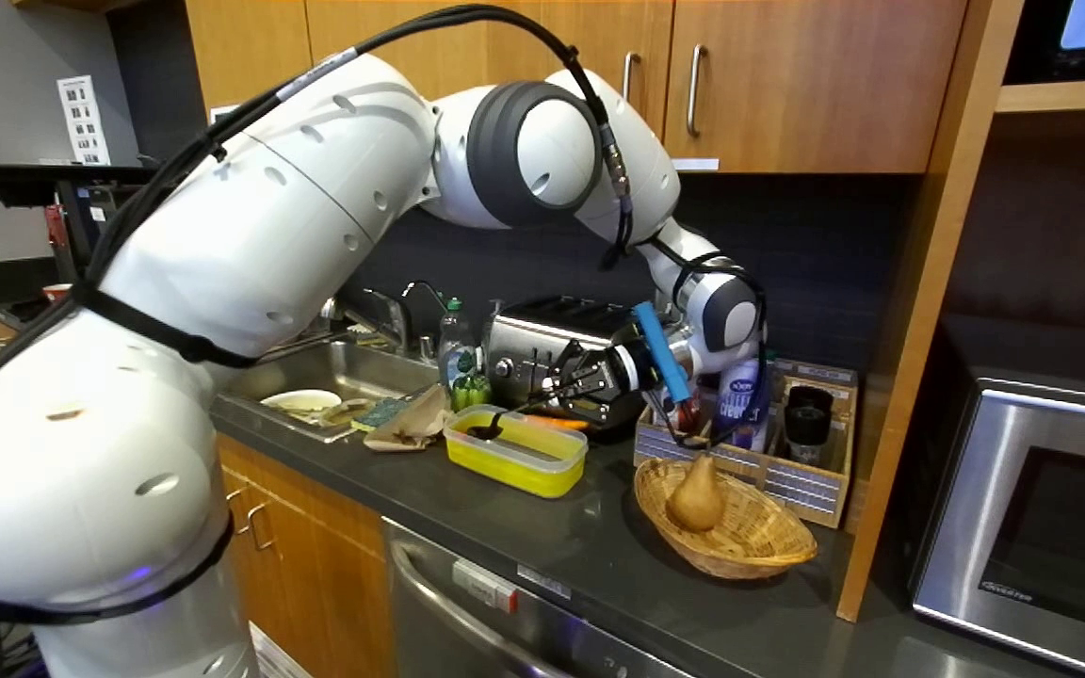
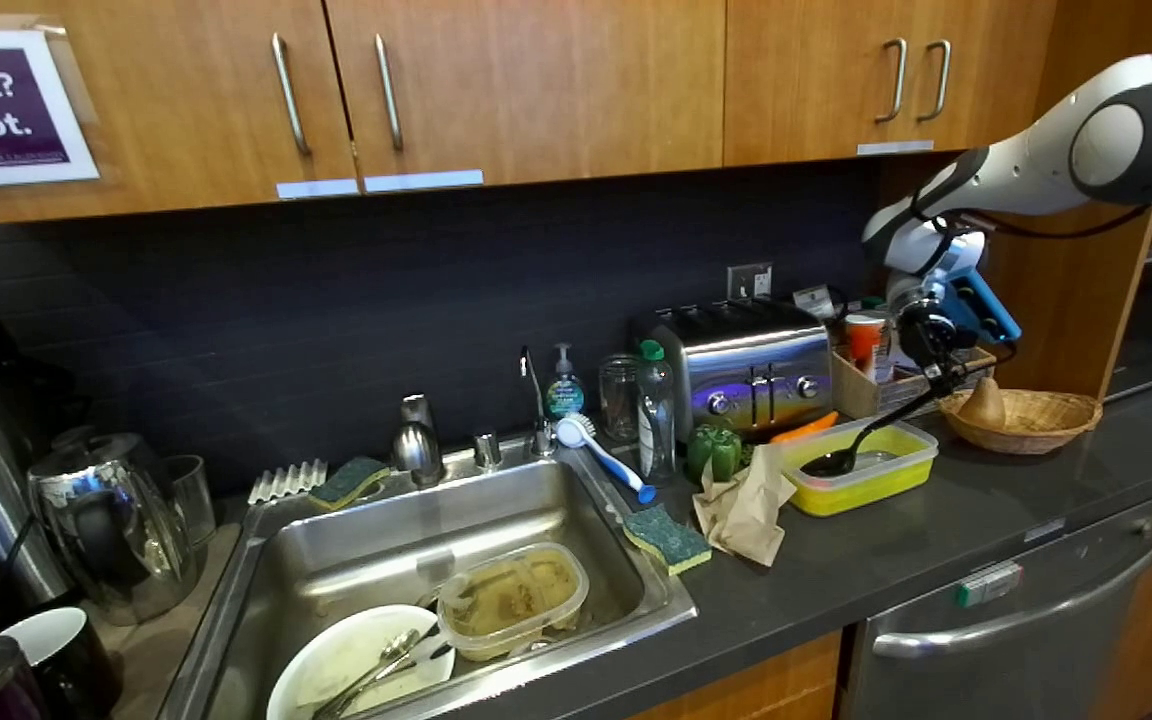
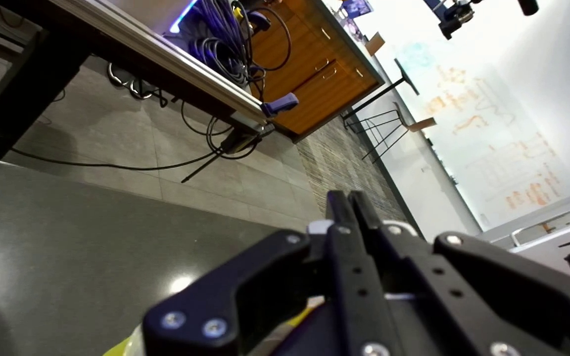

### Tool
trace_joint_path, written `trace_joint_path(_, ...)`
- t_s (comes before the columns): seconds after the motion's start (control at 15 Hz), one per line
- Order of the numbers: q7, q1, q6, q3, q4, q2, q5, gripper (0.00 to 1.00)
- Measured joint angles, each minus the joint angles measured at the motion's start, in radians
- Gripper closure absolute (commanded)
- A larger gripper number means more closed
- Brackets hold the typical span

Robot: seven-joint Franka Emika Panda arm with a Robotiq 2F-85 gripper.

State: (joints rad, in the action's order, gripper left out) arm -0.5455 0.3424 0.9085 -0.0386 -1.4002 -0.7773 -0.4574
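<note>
From the claw (image 3: 346, 200), 1 black, long-handled spoon (image 2: 836, 461) slants bowl-down.

Arm (image 1: 265, 226) is wht w/ blk cables (image 1: 467, 13) & fingers (image 3: 341, 212).

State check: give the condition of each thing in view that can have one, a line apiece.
Gripper: closed on the black ladle
Black ladle: tilted, bowl end in or just over the yellow container
Yellow container: lidless
Pear: neck up, in the basket
Brown paper: crumpled
Green-capped bottle: upright, capped
White dish: soiled, cutlery on it
Upper cabinets: shut
Dishwasher: shut
Microwave: shut
</note>
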Motion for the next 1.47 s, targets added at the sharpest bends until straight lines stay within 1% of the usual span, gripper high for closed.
trace_joint_path(0.27, -0.02, 0.002, -0.043, 0.01, 0.018, -0.024, 0.0, 0.99)
trace_joint_path(0.6, -0.022, 0.002, -0.068, 0.013, 0.043, -0.042, 0.002, 0.99)
trace_joint_path(1.47, -0.058, 0.012, -0.056, 0.008, 0.076, -0.042, 0.008, 0.99)
